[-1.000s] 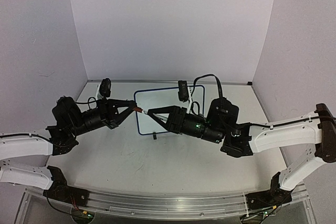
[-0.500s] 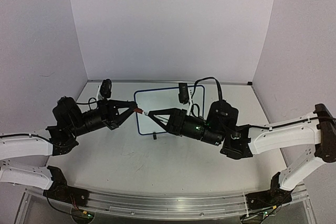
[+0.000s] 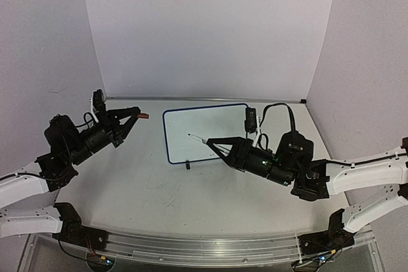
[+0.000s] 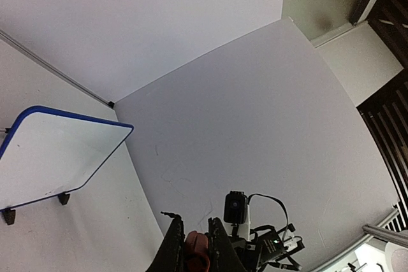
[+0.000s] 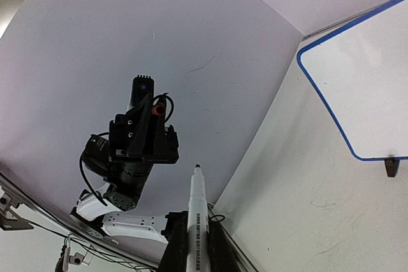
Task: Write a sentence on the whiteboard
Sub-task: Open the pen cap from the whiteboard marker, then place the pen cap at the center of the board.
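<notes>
A second ago your two grippers met at the whiteboard's (image 3: 213, 125) left edge. Now they've pulled apart, so the marker (image 3: 199, 139) is uncapped and writing can begin. Your left gripper (image 3: 132, 115), at mid-left of the top view, is clamped on the reddish cap (image 3: 144, 116). Your right gripper (image 3: 217, 146), right of centre, is closed around the marker, whose tip is over the whiteboard. The whiteboard lies mid-frame on the surface (image 3: 146, 183), still blank.

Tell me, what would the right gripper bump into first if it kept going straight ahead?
Probably the left gripper, which pinches a red cap: the marker in the right gripper aims at it. From above, the marker tip hangs over the whiteboard, so it might touch that first; height is unclear.
</notes>
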Motion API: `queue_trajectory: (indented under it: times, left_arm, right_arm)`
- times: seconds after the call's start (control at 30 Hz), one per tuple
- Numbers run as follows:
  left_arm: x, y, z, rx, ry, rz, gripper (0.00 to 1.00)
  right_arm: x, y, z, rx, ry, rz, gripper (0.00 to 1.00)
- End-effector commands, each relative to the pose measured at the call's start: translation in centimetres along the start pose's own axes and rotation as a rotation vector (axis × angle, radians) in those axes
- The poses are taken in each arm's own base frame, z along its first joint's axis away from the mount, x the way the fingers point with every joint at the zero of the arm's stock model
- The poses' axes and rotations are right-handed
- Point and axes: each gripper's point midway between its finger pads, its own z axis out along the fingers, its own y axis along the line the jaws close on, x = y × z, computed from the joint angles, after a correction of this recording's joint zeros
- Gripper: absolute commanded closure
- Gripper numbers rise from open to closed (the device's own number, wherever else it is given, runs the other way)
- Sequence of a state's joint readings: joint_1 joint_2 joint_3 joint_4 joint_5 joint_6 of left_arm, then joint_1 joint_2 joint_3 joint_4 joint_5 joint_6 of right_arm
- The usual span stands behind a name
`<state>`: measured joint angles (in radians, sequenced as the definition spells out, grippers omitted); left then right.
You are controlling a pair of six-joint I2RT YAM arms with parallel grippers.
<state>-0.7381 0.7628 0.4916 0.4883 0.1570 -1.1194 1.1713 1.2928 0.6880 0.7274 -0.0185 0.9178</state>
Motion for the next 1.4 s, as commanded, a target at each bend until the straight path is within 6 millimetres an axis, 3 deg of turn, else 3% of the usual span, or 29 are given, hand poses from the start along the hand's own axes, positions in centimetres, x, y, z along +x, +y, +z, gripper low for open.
queue_trajectory:
  times: [0.0,0.17,0.3,0.47,0.7,0.8,1.17,1.3,1.37]
  left_arm:
    - [-0.6,3.8,-0.8,-0.236,0.027,0.055,1.0]
    - [2.9,13.6,-4.9,-0.675,0.343,0.101,1.0]
    - [7.0,18.5,-7.2,-0.803,0.596,0.118,1.0]
    - [9.0,23.5,-8.3,-0.941,0.778,0.139,1.0]
    - [8.7,25.8,-8.0,-1.031,0.866,0.199,1.0]
    - [9.1,26.6,-8.3,-1.049,0.891,0.192,0.91]
    - [8.4,26.4,-8.5,-1.063,0.849,0.221,0.2]
    - [7.9,26.0,-8.6,-1.072,0.836,0.239,0.01]
    - [7.4,25.6,-8.7,-1.079,0.823,0.254,0.01]
  right_arm:
    - [-1.6,-0.4,-1.7,0.099,-0.03,-0.059,1.0]
    - [-3.1,-1.6,-3.1,0.265,0.04,-0.167,1.0]
    - [-4.5,-2.9,-3.5,0.229,0.095,-0.108,1.0]
    - [-4.3,-4.2,-3.1,0.248,0.138,-0.109,1.0]
    - [-2.8,-6.1,-2.5,0.297,0.202,-0.093,1.0]
    - [-2.1,-6.8,-2.5,0.318,0.232,-0.098,1.0]
    - [-1.7,-7.2,-3.5,0.326,0.237,-0.103,1.0]
    - [-1.7,-7.3,-3.8,0.335,0.235,-0.103,1.0]
    - [-1.7,-7.4,-3.9,0.339,0.234,-0.105,1.0]
